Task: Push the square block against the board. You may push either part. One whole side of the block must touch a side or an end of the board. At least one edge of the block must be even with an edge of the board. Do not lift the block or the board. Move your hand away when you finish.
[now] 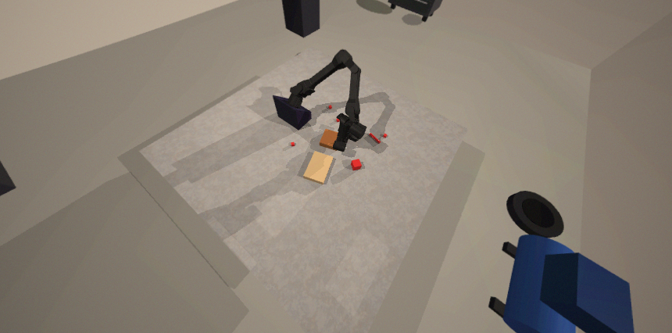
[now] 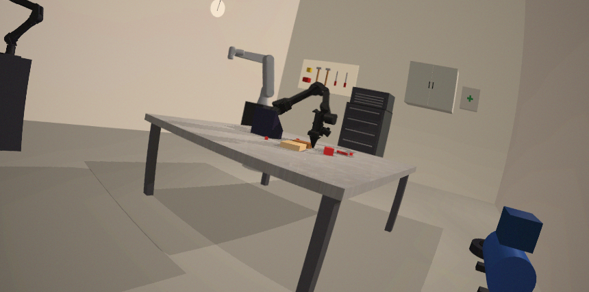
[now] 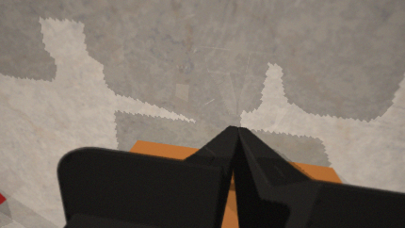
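With our pincer (image 1: 338, 146) (image 2: 313, 146) (image 3: 235, 135) pinched shut on nothing, right beside the orange block (image 1: 327, 137) (image 2: 303, 142) (image 3: 165, 150), we are aiming for slow, low pushes, turning its side flat to the tan board (image 1: 319, 167) (image 2: 292, 145).

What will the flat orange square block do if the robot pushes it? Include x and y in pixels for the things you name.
The flat orange square block (image 1: 328, 138) (image 2: 303, 142) (image 3: 167, 150) will probably slide without tipping, because it lies low and wide. It likely won't roll, since its sides look flat. Its straight edges look stiff, so it probably won't bend.
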Robot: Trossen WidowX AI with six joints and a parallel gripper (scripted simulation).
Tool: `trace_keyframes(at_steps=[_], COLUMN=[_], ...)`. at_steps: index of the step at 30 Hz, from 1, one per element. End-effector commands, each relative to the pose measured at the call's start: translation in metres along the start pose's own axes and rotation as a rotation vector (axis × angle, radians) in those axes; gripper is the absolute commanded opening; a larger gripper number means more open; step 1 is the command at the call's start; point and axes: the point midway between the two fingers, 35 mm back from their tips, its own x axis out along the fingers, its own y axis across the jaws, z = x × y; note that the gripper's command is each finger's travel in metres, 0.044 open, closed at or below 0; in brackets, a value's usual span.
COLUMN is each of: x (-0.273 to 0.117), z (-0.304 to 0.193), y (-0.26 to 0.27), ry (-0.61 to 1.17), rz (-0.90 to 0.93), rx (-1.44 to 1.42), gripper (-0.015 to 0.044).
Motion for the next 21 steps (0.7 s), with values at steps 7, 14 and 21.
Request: trace_keyframes(at_steps=[7,14,21], x=[0.0,0.0,0.0], z=[-0.008,0.004,0.015], y=[0.0,0.0,-0.001], ry=[0.0,-0.001,-0.001], rz=[0.002,0.002,0.002], rx=[-0.001,-0.001,-0.002], gripper=[0.0,0.0,0.0])
